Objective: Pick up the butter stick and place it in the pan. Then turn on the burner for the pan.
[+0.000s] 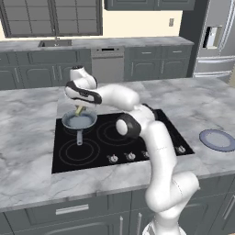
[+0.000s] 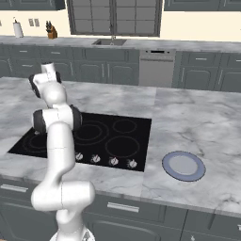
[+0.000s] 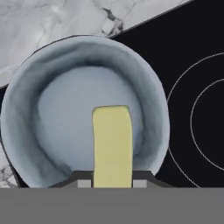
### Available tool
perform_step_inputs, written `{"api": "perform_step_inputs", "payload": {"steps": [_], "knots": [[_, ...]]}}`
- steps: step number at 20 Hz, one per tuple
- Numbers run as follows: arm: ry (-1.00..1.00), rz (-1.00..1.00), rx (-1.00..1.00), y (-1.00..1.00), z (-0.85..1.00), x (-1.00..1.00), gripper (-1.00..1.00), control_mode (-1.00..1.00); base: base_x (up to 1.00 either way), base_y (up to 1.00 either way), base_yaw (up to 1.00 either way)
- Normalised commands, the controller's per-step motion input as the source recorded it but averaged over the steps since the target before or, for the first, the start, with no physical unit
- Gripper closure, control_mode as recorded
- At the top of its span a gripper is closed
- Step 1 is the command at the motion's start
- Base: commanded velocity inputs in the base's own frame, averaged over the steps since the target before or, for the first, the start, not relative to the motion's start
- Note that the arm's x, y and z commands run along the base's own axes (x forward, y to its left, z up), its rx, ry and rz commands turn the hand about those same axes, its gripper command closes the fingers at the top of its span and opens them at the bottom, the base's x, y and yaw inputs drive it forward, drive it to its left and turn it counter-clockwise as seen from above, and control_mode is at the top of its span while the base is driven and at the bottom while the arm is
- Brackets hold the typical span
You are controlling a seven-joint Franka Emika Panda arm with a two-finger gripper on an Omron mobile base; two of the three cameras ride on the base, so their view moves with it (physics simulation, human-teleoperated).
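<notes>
Marble island counter (image 1: 32, 137) all round, black cooktop (image 1: 151, 124) set into it, and I've got the arm reaching out over the cooktop's far left corner. Pan (image 1: 79, 120) sits right there on that corner zone, handle pointing back toward me.

Looking down the hand camera: the claw (image 3: 112, 183) is pinched on the butter (image 3: 112, 146), one finger (image 3: 84, 182) each side of the pale bar, and the bar sticks straight out over the pan's pale floor. From the left base camera I can see the butter (image 1: 79, 110) hanging just above the pan's rim, under the hand. It looks clear of the metal, not resting yet, though I can't tell the gap for sure.

So I'd call this the placing step, nearly finished: carry is done, butter is lined up inside the rim, release is still to come. Next I'd ease down a touch so it doesn't drop hard, then part the fingers and let it lie in the pan.

After that, the knobs (image 1: 130, 156) along the cooktop's near edge. I'll need to lift clear, swing back toward that row and pick the knob that matches the pan's corner. I can't read which one that is from here, so that choice wants care. Plate (image 1: 217, 139) off to the right of the cooktop stays out of it.
</notes>
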Motion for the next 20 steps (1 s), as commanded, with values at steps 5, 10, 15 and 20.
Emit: {"api": "perform_step_inputs", "payload": {"steps": [5,10,15,20], "knots": [[0.01,0.0,0.0,0.1,-0.27,0.18,1.0,-1.0,0.0,0.0,0.0],[0.0,0.0,0.0,0.02,-0.25,0.26,1.0,-1.0,0.0,0.0,0.0],[0.0,0.0,0.0,0.0,-0.26,0.32,1.0,-1.0,0.0,0.0,0.0],[0.0,0.0,0.0,0.08,-0.28,0.27,1.0,-1.0,0.0,0.0,0.0]]}}
